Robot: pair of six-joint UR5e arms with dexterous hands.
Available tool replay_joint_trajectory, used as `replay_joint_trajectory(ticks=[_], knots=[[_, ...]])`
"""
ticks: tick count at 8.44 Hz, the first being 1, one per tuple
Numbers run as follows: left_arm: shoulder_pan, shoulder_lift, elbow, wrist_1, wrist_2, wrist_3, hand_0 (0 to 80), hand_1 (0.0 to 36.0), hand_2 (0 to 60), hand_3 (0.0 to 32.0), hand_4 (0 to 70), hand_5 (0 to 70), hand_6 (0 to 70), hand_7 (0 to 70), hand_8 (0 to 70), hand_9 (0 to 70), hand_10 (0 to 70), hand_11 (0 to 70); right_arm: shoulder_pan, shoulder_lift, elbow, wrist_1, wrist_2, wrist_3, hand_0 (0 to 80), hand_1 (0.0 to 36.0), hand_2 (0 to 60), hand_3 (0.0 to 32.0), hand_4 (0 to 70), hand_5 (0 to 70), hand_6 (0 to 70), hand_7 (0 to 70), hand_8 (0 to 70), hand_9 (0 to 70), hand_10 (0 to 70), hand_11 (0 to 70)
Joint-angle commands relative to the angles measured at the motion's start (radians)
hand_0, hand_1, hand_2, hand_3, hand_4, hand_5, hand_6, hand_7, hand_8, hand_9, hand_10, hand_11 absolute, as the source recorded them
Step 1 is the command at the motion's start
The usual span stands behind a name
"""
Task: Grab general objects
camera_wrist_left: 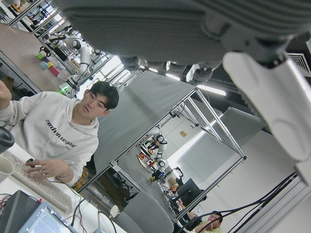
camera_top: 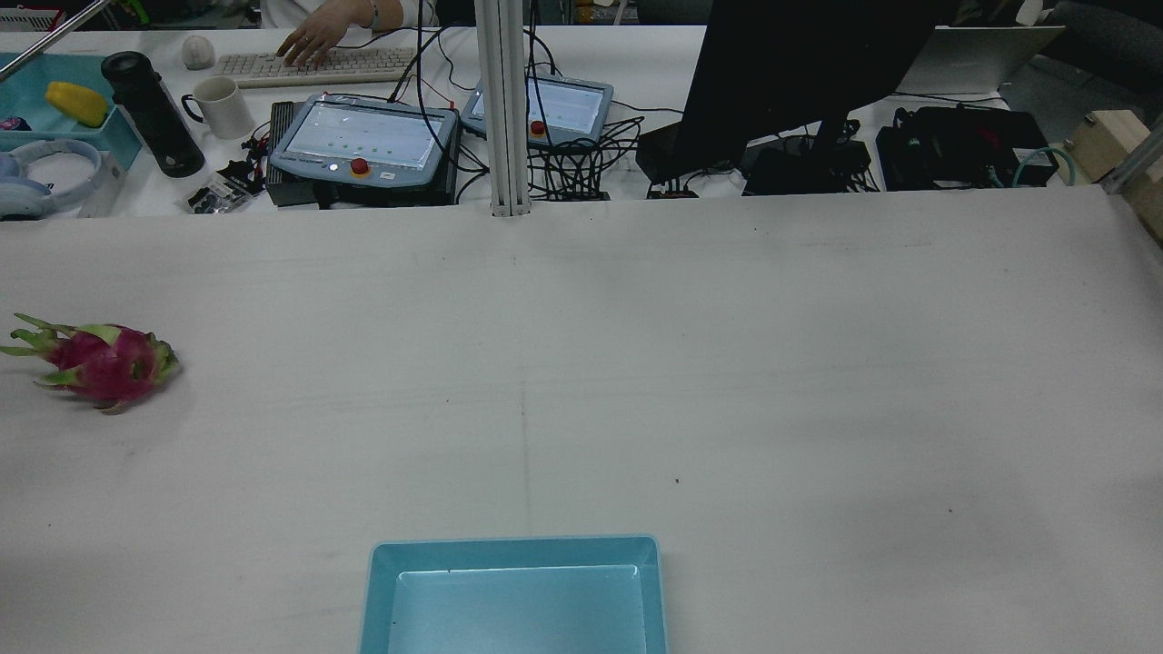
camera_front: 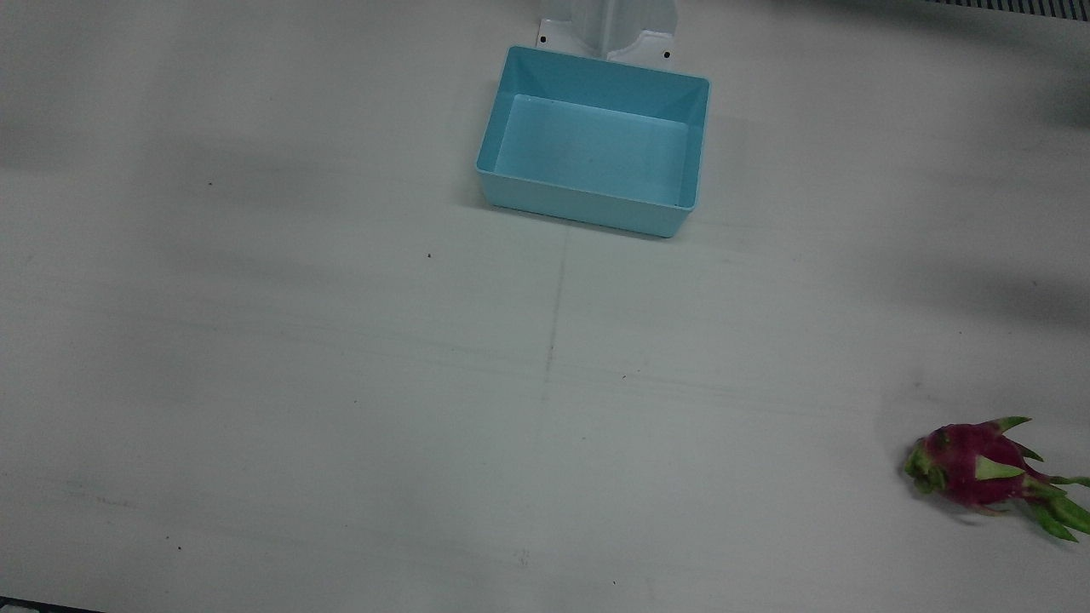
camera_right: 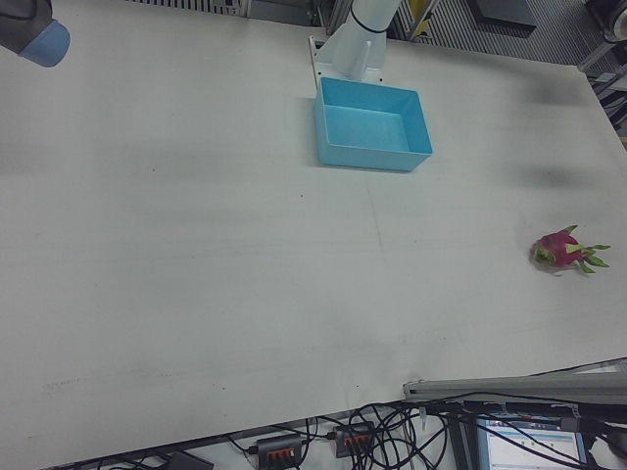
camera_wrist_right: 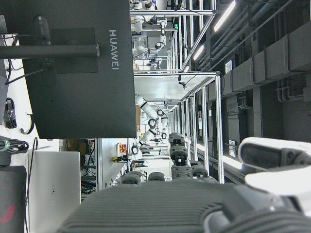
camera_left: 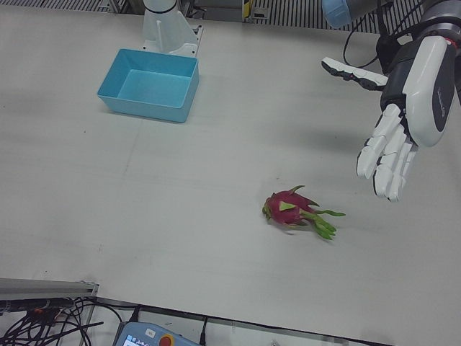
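Note:
A pink dragon fruit with green scales (camera_front: 988, 468) lies on the white table, far out on the robot's left side; it also shows in the rear view (camera_top: 100, 361), the left-front view (camera_left: 292, 209) and the right-front view (camera_right: 563, 250). My left hand (camera_left: 403, 119) hangs open and empty above the table, off to the side of the fruit and well clear of it, fingers pointing out level. My right hand (camera_wrist_right: 194, 204) shows only in its own view, raised and facing the room; its fingers look spread and hold nothing.
An empty light-blue bin (camera_front: 594, 140) stands at the table's middle near the arm pedestal (camera_front: 609, 30); it also shows in the rear view (camera_top: 513, 595). Teach pendants, a monitor and cables lie beyond the far table edge (camera_top: 363, 136).

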Motion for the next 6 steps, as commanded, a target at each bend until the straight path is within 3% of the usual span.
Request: replay_joint_trajectory(ticks=[1,2,3,4,6], knots=[[0.0,-0.022,0.131,-0.182,-0.186,0.008,52.3,16.9,0.0,2.0,1.2,2.1,0.0,3.6,0.0,0.0,1.3,4.2,-0.001,0.0,-0.001,0.0,0.0,0.0,0.0,0.0,0.0,0.0,0.0,0.0,0.0,0.0,0.0,0.0,0.0,0.0],[0.003,-0.018,0.229,-0.274,-0.328,-0.089,52.0,16.8,0.0,1.4,1.8,1.5,0.0,3.7,0.0,0.0,1.2,4.0,-0.001,0.0,-0.001,0.0,0.0,0.0,0.0,0.0,0.0,0.0,0.0,0.0,0.0,0.0,0.0,0.0,0.0,0.0],[0.001,-0.018,0.286,-0.306,-0.357,-0.115,52.2,17.6,1.2,1.6,2.0,1.2,0.0,4.1,0.0,0.0,1.0,3.8,-0.001,0.0,-0.001,0.0,0.0,-0.002,0.0,0.0,0.0,0.0,0.0,0.0,0.0,0.0,0.0,0.0,0.0,0.0],[0.006,0.0,0.267,-0.319,-0.354,-0.13,52.9,18.4,1.8,1.2,2.1,2.8,0.0,4.6,0.0,0.0,0.8,3.5,-0.001,0.0,-0.001,0.0,0.0,-0.002,0.0,0.0,0.0,0.0,0.0,0.0,0.0,0.0,0.0,0.0,0.0,0.0],[0.023,0.13,0.135,-0.317,-0.26,-0.153,53.9,19.1,1.9,0.0,3.0,7.8,0.0,5.8,0.0,0.0,0.7,3.5,0.001,0.0,0.001,0.0,0.0,-0.002,0.0,0.0,0.0,0.0,0.0,0.0,0.0,0.0,0.0,0.0,0.0,0.0]])
